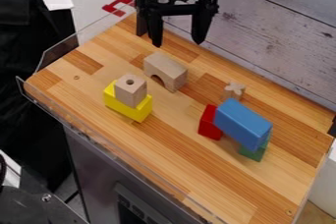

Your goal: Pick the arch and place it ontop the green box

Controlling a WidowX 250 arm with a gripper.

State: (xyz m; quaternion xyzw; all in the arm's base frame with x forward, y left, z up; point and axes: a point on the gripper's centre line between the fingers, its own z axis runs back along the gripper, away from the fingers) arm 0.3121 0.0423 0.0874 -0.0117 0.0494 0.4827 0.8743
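Note:
The gripper [177,37] hangs at the top of the view, open, its two fingers apart with nothing between them. Below it, the natural wood arch [169,71] stands on the wooden surface, its rounded opening facing down. At the lower right is the green box [253,154], partly hidden under a blue block [242,124]. That blue block lies across the green box and a red block [209,124], tilted in the view.
A yellow block [136,112] left of centre carries a wooden block with a hole [130,90]. A small cross-shaped wooden piece [234,91] stands behind the blue block. A clear rim [78,37] edges the left side, and a grey plank wall [275,36] runs behind.

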